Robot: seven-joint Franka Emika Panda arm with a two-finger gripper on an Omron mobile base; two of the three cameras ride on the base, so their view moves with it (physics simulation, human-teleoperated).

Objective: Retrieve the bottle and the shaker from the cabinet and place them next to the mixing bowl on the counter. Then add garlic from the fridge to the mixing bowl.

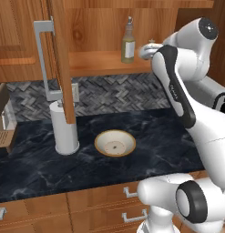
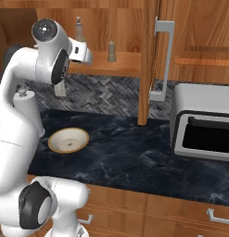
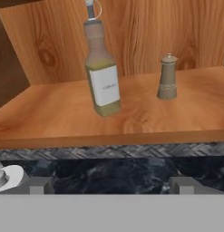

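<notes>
From my hand view, the bottle point(image 3: 101, 77) stands at about eleven o'clock on the wooden cabinet shelf point(image 3: 63, 122), leaning a little in the frame, its white label facing me. To its right, at about one o'clock and well apart from it, I see the small shaker point(image 3: 167, 78) upright on the same shelf. My pincer point(image 3: 111, 185) hangs in front of the shelf, above the level of its edge, with its tips spread wide, gripping nothing and touching neither item. In the left base view, the mixing bowl point(image 1: 115, 143) sits on the dark worktop point(image 1: 168, 136), with a white paper-towel roll point(image 1: 65, 128) just to its left, at nine o'clock, under the open cabinet door point(image 1: 60, 59).
</notes>
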